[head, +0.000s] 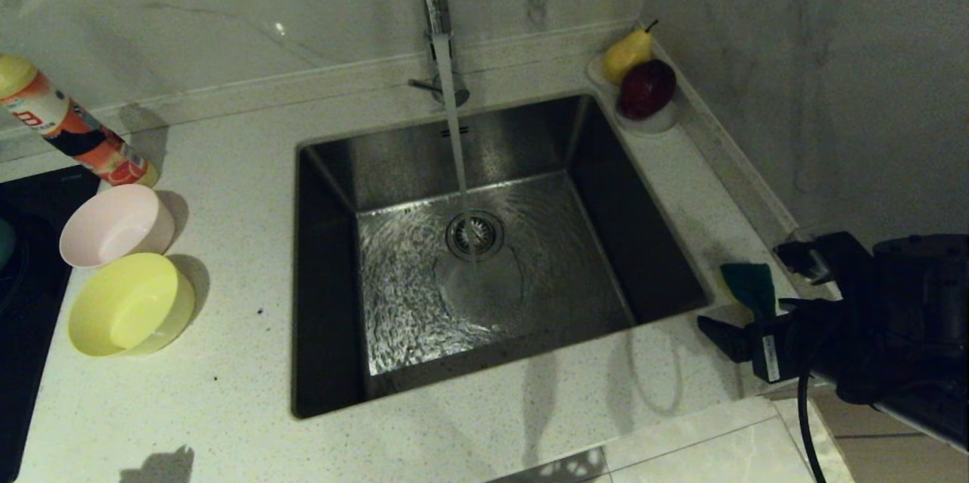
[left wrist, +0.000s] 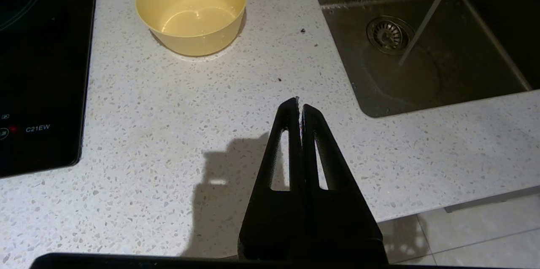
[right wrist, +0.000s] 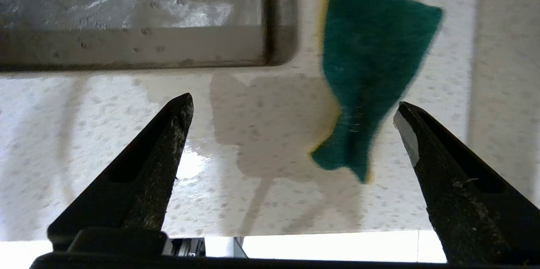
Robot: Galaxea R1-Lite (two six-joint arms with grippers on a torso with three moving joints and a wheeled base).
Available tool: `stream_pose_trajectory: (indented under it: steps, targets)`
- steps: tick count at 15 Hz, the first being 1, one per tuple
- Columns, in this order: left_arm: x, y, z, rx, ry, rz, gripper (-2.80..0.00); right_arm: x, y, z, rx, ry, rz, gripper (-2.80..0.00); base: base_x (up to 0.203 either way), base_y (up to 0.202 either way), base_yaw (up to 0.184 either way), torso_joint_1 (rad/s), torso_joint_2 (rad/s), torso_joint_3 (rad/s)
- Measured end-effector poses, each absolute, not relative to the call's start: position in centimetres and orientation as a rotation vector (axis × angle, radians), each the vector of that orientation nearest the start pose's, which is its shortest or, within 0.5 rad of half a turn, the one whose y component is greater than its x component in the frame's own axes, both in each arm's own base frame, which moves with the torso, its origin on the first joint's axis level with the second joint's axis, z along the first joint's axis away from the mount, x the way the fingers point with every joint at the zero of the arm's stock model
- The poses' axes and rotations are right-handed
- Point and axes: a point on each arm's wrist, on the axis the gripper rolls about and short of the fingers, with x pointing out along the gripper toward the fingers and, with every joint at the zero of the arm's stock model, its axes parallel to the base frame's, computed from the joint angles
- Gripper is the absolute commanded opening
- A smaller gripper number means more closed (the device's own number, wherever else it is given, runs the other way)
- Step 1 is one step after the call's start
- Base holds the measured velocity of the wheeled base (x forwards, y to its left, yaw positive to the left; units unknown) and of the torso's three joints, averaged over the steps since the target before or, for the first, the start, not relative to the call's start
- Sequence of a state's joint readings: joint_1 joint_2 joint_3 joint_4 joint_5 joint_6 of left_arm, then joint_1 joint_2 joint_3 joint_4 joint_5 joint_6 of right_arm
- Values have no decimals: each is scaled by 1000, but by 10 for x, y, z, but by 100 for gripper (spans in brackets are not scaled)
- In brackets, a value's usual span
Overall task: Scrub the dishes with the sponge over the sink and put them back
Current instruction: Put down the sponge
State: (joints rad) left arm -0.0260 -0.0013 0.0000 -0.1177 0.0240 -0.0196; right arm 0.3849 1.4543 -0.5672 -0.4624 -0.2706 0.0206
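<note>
Speckled white counter [head: 227, 362], water running into the sink [head: 530, 135] | our right gripper [right wrist: 295, 104] jaws wide, empty, near the sponge [right wrist: 371, 62] by the sink's right corner | our left gripper [left wrist: 300, 102] closed, empty, near yellow bowl [left wrist: 192, 7] | pink bowl [head: 117, 225] behind it
</note>
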Motion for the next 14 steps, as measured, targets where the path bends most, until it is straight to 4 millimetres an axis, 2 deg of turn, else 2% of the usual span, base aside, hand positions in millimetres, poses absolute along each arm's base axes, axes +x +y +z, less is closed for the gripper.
stream_pose_trajectory:
  steps: [4, 7, 8, 14]
  targets:
    - [-24, 1, 87, -22, -119, -4, -280, 213, 73, 173, -98, 389, 81, 0, 0, 0, 0, 0, 0, 0]
    - [-24, 1, 88, -22, -119, -4, -280, 214, 70, 185, -80, 348, 67, 0, 0, 0, 0, 0, 0, 0]
    - [-24, 1, 88, -23, -119, -3, -280, 214, 69, 191, -76, 327, 68, -280, 0, 0, 0, 0, 0, 0]
    - [-24, 1, 87, -23, -119, -3, -280, 200, 69, 216, -58, 261, 112, -280, 0, 0, 0, 0, 0, 0]
